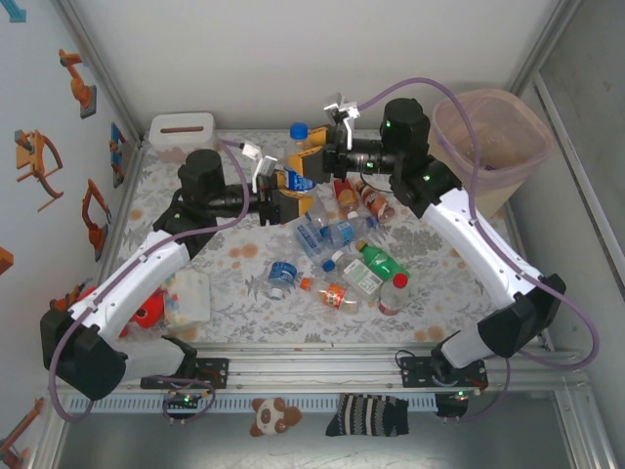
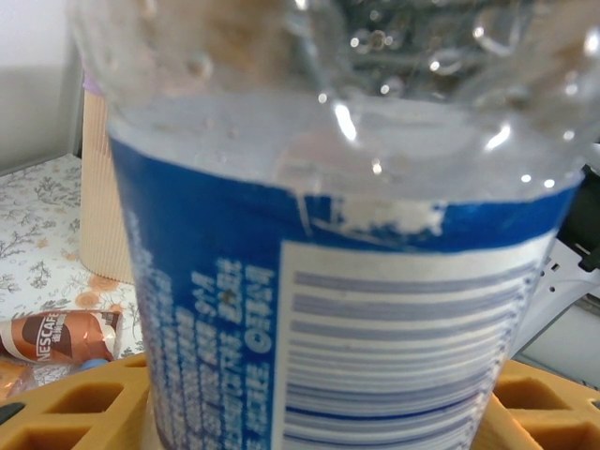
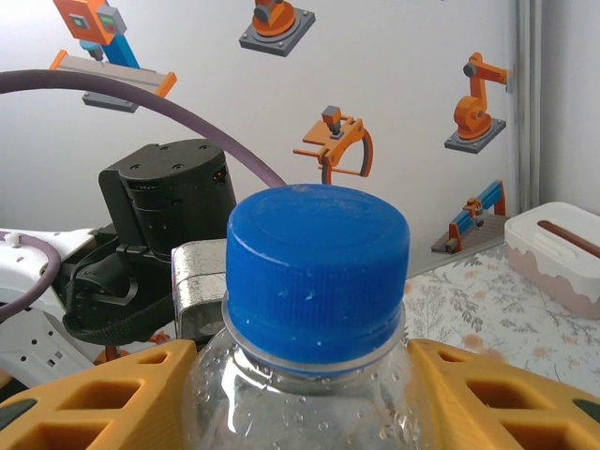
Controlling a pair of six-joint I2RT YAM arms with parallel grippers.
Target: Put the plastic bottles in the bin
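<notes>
2 tools on 1 bottle rn. My left tool (image 1: 285,193) is clamped on the body of a clear bottle (image 1: 298,181) w/ blue label. In left wrist view its orange fingers (image 2: 66,412) sit either side of the label, bottle between.

My right tool (image 1: 312,156) is on the same bottle higher up. Its fingers (image 3: 103,398) press both sides of the shoulder just below the blue cap (image 3: 317,272), so it's gripped at both ends. Bottle is cap up, held over the far-middle of the bench (image 1: 444,259).

The bin (image 1: 508,171) w/ pink liner stands at the far right corner, right of the held bottle, not touching. Can't tell what's inside.

Other bottles (image 1: 342,239) lie in a loose pile mid-bench, nearer me than the tools, incl. a green one (image 1: 376,262) and a red-capped one (image 1: 395,293). A brown Nescafe bottle (image 2: 56,336) lies flat on the bench. White tissue box (image 1: 181,132) at far left corner.
</notes>
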